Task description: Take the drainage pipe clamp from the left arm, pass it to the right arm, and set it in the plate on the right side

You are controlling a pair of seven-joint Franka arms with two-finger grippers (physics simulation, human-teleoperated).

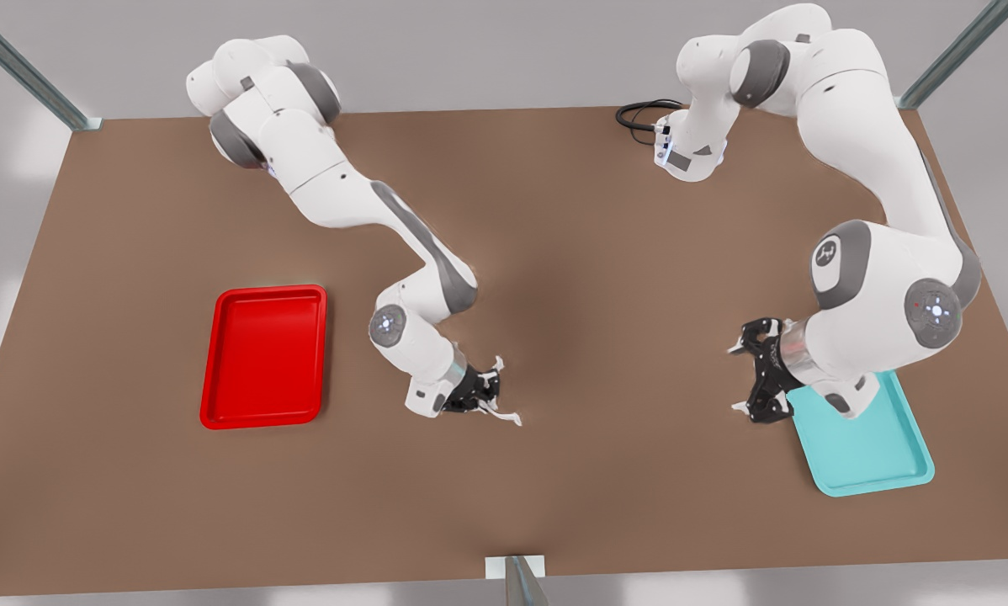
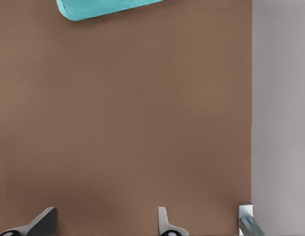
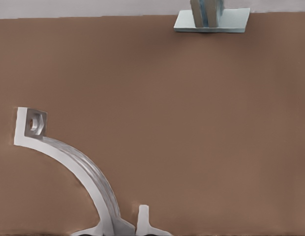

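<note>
My right gripper (image 1: pixel 480 394), lower centre, pinches the drainage pipe clamp (image 1: pixel 497 402) for delivery to the red plate (image 1: pixel 264 356) at left. My left gripper (image 1: pixel 756 379) waits spread wide by the teal tray (image 1: pixel 870 450).

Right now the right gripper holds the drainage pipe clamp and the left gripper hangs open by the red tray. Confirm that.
One thing is wrong. The left gripper hangs open by the teal tray, not the red tray, as the front view shows. The rest holds: the right gripper holds the drainage pipe clamp.
</note>
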